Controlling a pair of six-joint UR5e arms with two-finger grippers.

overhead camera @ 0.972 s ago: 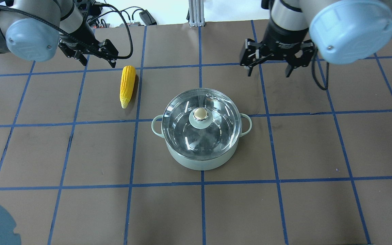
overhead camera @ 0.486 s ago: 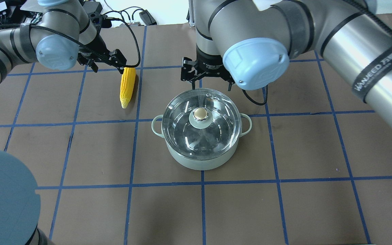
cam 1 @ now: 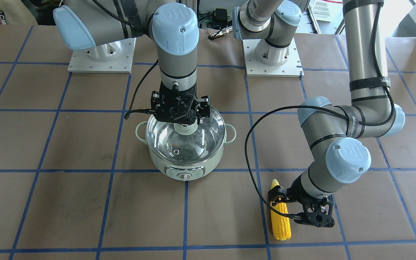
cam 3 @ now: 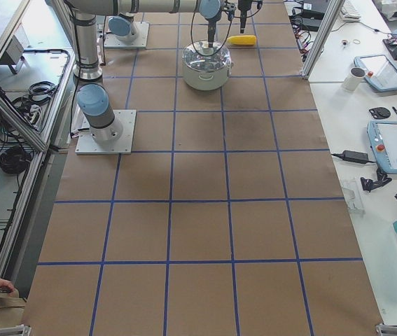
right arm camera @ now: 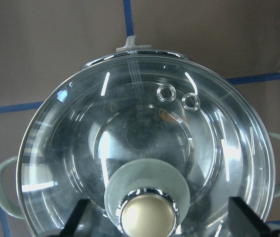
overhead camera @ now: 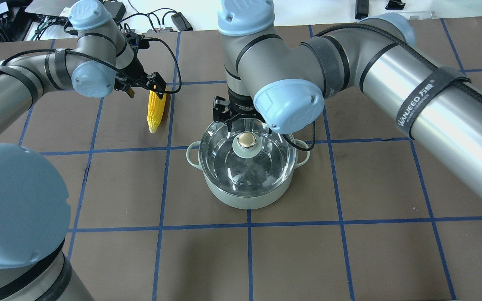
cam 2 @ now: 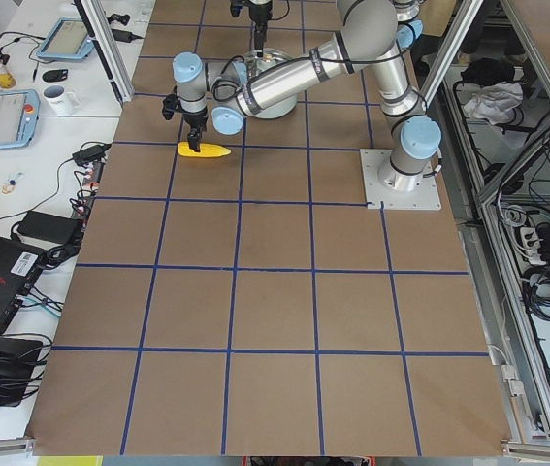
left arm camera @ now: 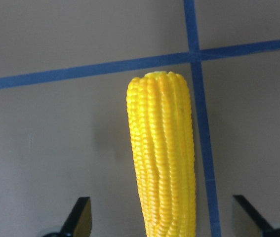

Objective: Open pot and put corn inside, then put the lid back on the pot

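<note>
The left tool (left arm camera: 162, 216) is coming down open over the corn (overhead camera: 156, 109). The right tool (right arm camera: 160, 212), also open, flanks the knob (overhead camera: 246, 139) of the lid (right arm camera: 144, 123).

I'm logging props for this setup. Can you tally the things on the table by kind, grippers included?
Pale mint-green round electric pot: 1
Round clear glass lid with gold knob: 1
Bright yellow ear of corn: 1
Two-finger grippers: 2 (left gripper, right gripper)
Total: 5
</note>
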